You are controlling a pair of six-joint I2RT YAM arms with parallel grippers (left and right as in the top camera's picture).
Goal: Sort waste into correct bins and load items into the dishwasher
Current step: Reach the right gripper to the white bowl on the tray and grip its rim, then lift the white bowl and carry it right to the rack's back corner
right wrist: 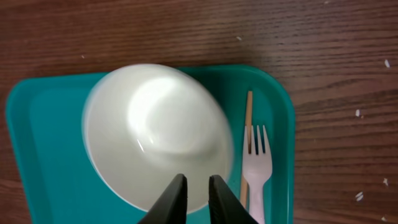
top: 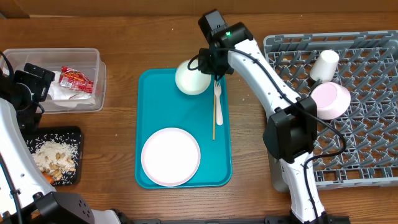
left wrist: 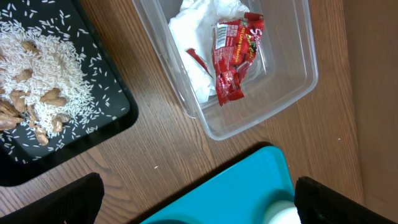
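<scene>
White bowl lies straight ahead of the right gripper, whose fingers are slightly open over its near rim. It looks tipped on the teal tray. Just beside the fingers, a fork lies lengthwise, tines away. The rack is well off to this gripper's right, with free pegs. The left gripper hangs wide open and empty, farther away, near the clear tub.

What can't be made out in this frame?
- Right pincer grip on the bowl: right wrist view, blurred, fingertips cover the rim.
- Black tray lower-left corner: overhead, left arm covers it.
- Red wrapper print: left wrist, too small, crumpled.
</scene>
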